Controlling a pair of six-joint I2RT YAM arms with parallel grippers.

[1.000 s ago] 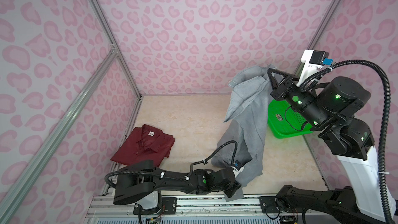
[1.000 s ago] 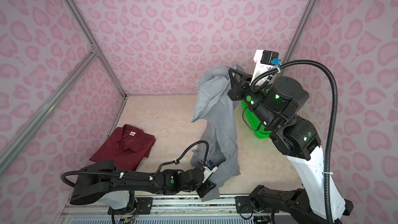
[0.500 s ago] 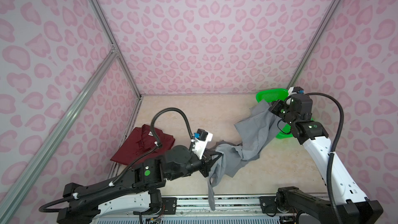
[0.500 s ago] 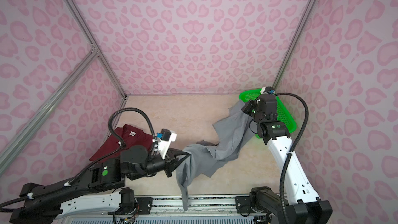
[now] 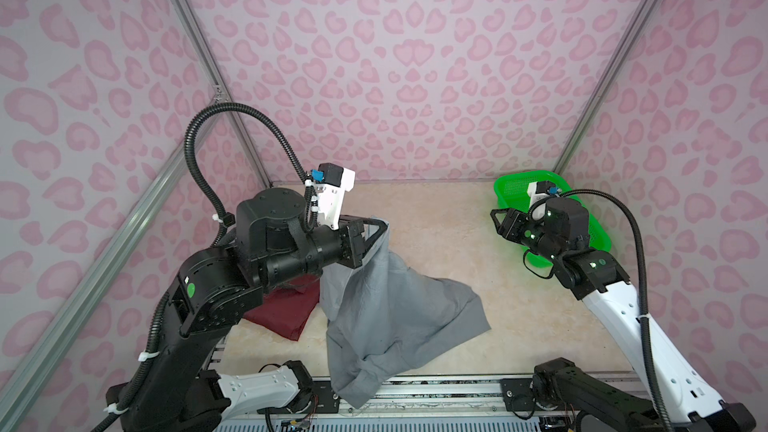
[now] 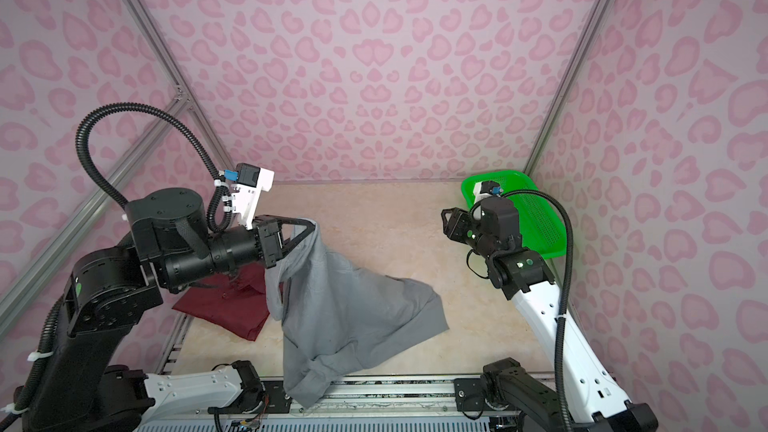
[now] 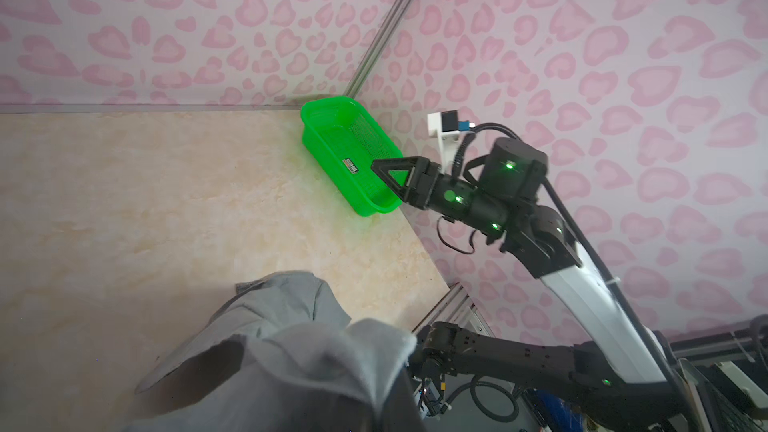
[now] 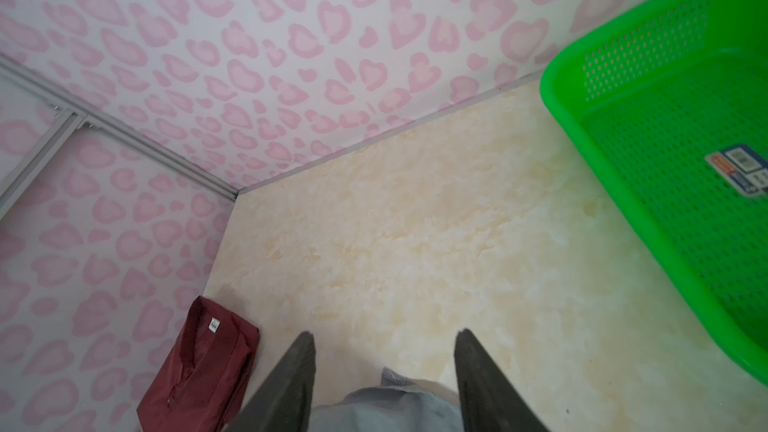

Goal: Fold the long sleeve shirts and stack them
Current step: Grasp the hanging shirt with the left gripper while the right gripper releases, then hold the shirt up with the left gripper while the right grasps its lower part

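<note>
- Clamped left gripper point(image 5: 380, 227) on the grey shirt point(image 5: 395, 305), raised at left.
- Held right gripper point(image 5: 497, 219) apart, empty, by the far-right basket point(image 5: 598, 238).
- Saw red shirt point(image 5: 286, 313) folded at left.

Your grey shirt point(image 5: 395, 309) is soft, matt woven cloth that creases and drapes; the maroon shirt point(image 5: 286, 313) is a similar dull cloth with a small white neck label point(image 8: 214, 324). The table top point(image 5: 436, 218) looks smooth and faintly glossy, a cream marble-effect finish, and the green basket point(image 8: 644, 35) is shiny moulded plastic pierced with fine holes, a printed sticker point(image 8: 739, 170) on it. Your walls point(image 5: 415, 56) are matt printed sheet in brushed metal rails point(image 8: 133, 137), and the arms show matt black housings point(image 5: 270, 222), glossy white shells point(image 5: 623, 317) and ribbed black cable conduit point(image 5: 232, 105).
</note>
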